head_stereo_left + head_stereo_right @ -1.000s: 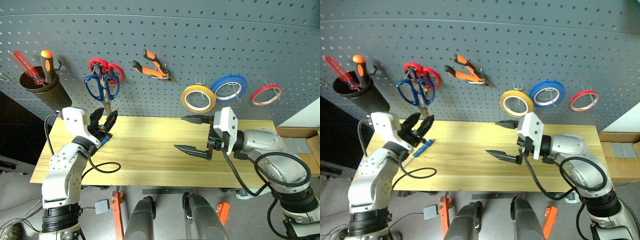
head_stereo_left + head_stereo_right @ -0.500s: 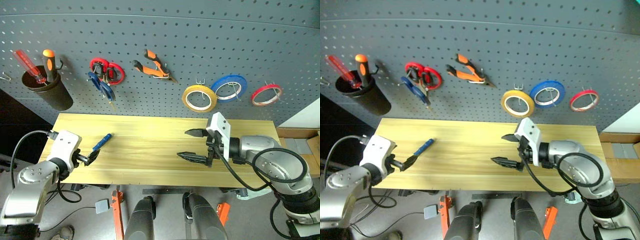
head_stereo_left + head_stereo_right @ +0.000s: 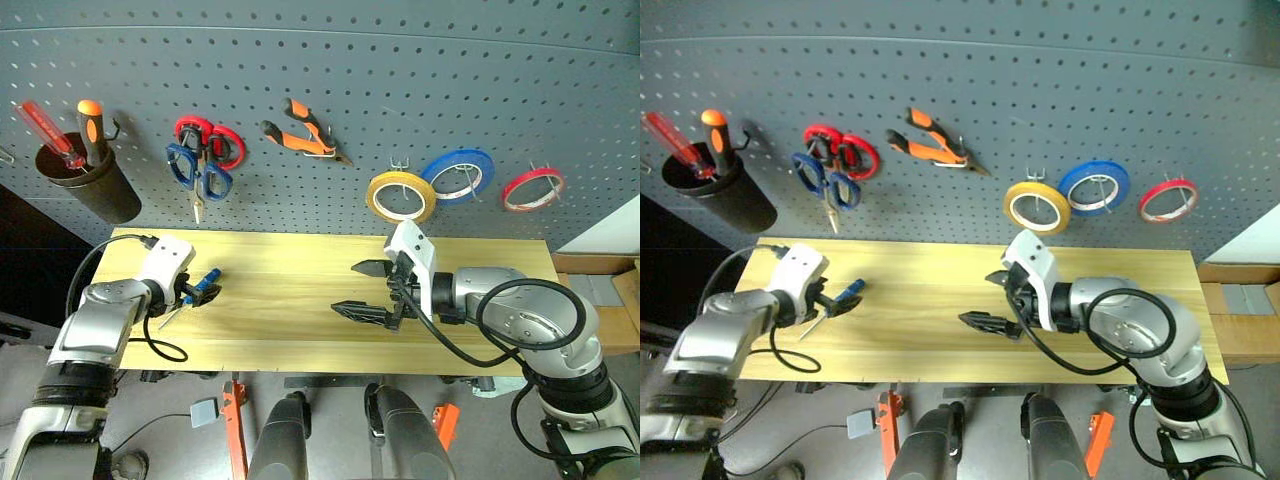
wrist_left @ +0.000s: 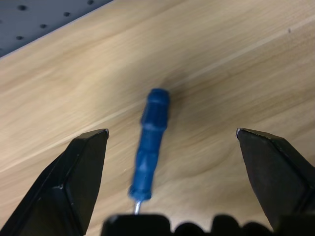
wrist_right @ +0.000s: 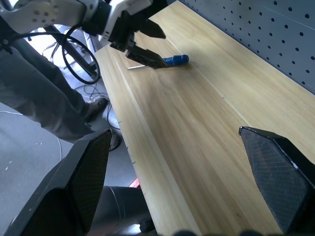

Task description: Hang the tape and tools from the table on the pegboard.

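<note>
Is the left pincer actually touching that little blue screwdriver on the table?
Apart. In the left wrist view the blue screwdriver lies on the table between the left pincer's wide-open fingers, bare wood showing on both sides of the handle.

The screwdriver (image 3: pixel 205 281) is lying on the table (image 3: pixel 290 330) near its left end, sitting between the spread fingers of the left gripper (image 3: pixel 197 291). Behind the table, the pegboard (image 3: pixel 400 80) is carrying the scissors (image 3: pixel 198 178), pliers (image 3: pixel 303 132) and tape (image 3: pixel 399 196), left to right.
</note>
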